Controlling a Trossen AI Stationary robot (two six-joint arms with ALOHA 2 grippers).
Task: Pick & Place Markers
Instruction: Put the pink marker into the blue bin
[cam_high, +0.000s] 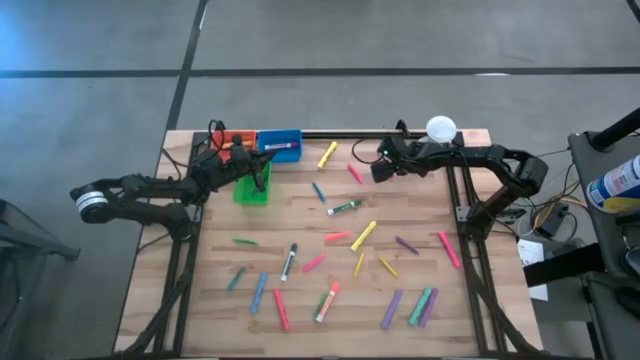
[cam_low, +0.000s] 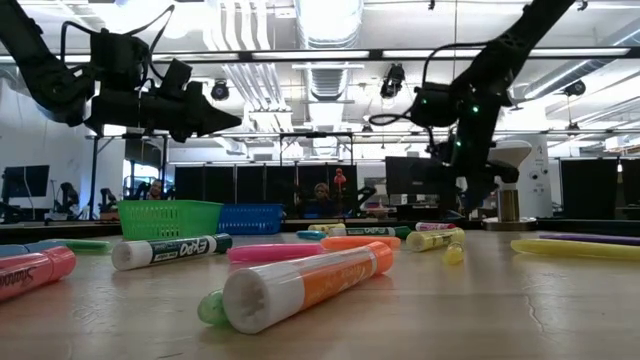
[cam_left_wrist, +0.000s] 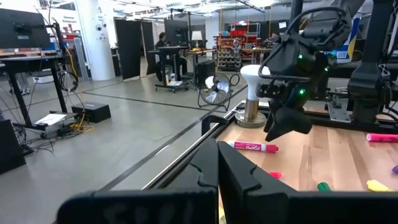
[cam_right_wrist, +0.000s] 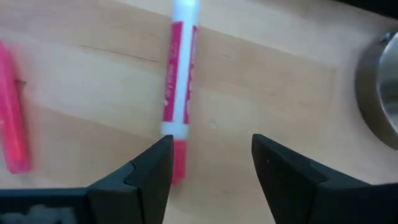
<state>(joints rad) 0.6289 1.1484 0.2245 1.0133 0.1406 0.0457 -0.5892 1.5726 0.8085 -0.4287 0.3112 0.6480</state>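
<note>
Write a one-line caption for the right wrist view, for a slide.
Open right end effector hovering above a pink white-barrelled marker on the wooden table.

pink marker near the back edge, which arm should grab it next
Right. Its open claw hovers just above the pink marker, fingers pointing down at it. The left claw is shut, over the green bin.

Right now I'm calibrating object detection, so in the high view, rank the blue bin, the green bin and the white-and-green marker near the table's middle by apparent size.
1. Blue bin and green bin: look about alike, so no ranking between them; an arm partly covers the green one.
2. White-and-green marker: clearly smallest.
</note>
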